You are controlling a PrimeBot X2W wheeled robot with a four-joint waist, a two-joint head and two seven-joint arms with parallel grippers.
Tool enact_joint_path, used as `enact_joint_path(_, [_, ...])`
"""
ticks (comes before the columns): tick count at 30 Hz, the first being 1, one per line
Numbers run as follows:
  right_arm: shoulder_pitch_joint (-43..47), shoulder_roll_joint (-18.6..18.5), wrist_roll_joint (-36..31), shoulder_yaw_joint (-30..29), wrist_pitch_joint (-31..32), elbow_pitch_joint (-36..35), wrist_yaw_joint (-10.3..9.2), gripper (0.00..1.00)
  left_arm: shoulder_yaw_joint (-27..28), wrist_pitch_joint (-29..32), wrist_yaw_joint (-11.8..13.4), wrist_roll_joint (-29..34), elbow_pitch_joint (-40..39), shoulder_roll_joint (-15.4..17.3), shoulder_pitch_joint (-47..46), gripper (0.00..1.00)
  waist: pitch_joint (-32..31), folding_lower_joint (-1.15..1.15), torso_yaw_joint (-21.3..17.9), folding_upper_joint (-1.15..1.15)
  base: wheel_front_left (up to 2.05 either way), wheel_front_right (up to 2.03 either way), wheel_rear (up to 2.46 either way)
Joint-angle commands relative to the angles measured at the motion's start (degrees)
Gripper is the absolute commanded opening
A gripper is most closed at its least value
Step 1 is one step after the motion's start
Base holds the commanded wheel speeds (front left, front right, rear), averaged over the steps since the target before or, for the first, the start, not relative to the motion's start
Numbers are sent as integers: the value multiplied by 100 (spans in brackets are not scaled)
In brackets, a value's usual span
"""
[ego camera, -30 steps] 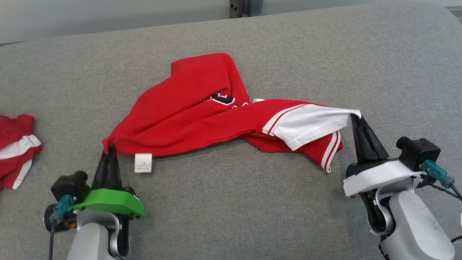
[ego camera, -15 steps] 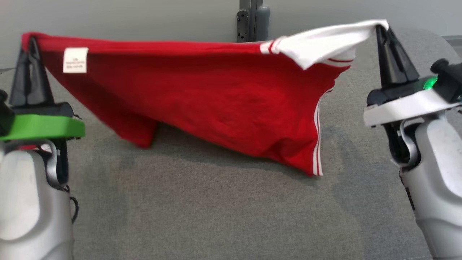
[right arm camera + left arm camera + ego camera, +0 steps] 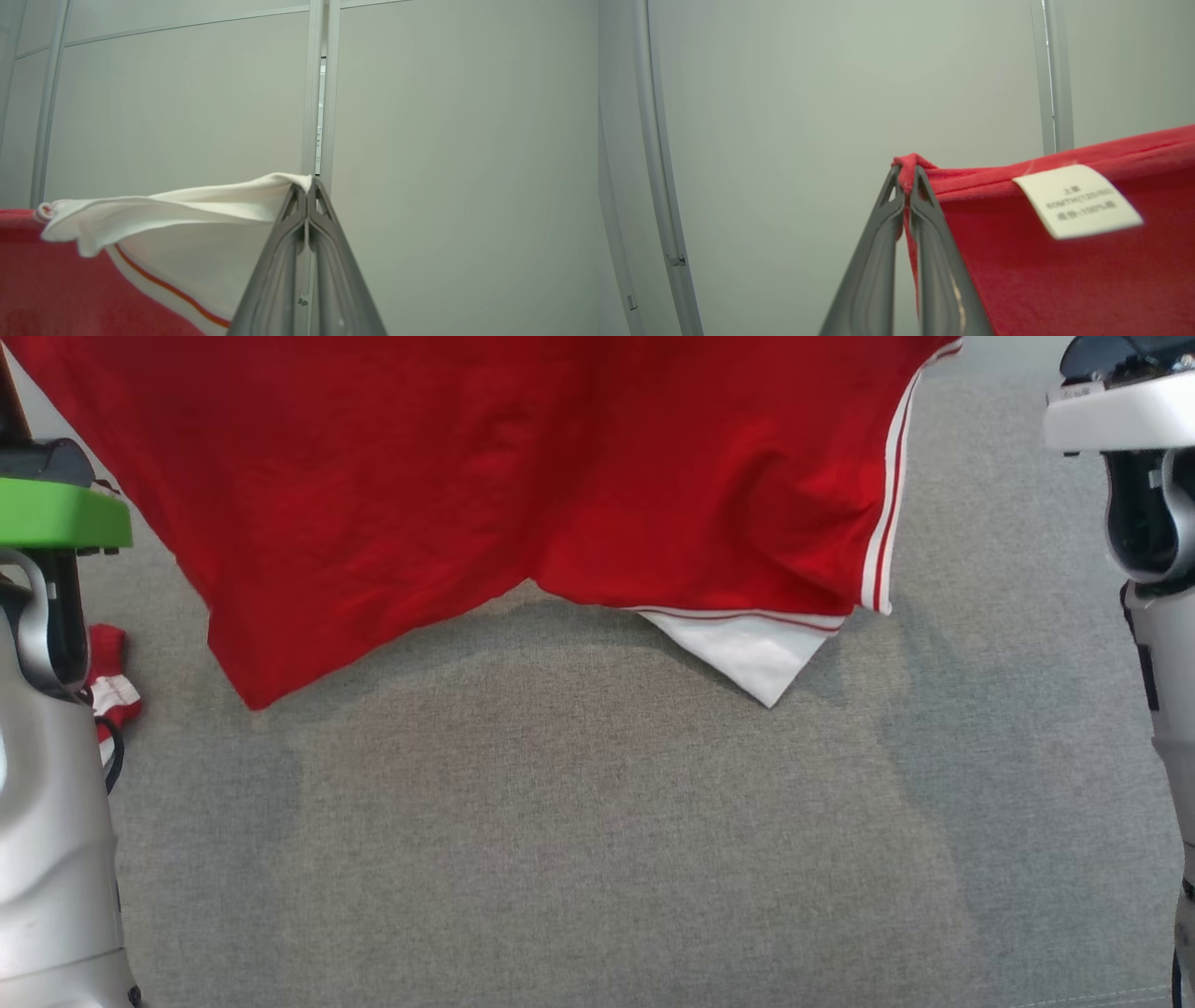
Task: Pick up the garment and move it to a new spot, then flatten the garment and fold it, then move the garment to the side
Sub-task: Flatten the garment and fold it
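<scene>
The garment is red with white trim and stripes, and it hangs spread between my two arms above the grey cushion, its lower corners close to the surface. In the left wrist view my left gripper is shut on a bunched red corner of the garment, beside a white label. My right gripper is shut on the white corner of the garment. In the head view the fingertips are above the frame; the green left wrist housing and white right wrist housing show.
A grey fabric cushion stretches below the hanging cloth. A second red and white piece of clothing lies at the far left behind my left arm. Pale wall panels with metal posts stand behind.
Both grippers have lifted the garment from the cushion into the air, pulling it out wide. It went from a crumpled heap to hanging spread. The head camera has also shifted.
</scene>
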Motion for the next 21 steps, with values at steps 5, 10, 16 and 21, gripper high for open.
enact_joint_path(5, [-728, -134, -139, 33, -4, 280, -12, 0, -33, -25, 78, -41, 326, 2, -544, 0, 829, 0, 35, 0, 0, 0, 0])
enact_joint_path(10, [-1614, -255, -330, 22, -3, 563, -12, 0, -161, -67, 173, 106, 548, 17, -1333, 0, 1406, 0, 85, 0, 0, 0, 0])
enact_joint_path(16, [-3023, -483, -965, -110, -3, 834, -12, 0, -152, -96, 466, 306, 616, 24, -2602, 0, 1991, 0, 169, 0, 0, 0, 0])
enact_joint_path(21, [-3808, -546, -1339, -495, -3, 1047, -13, 0, -113, -88, 529, 370, 545, 43, -3106, 0, 2205, 0, 227, 0, 0, 0, 0])
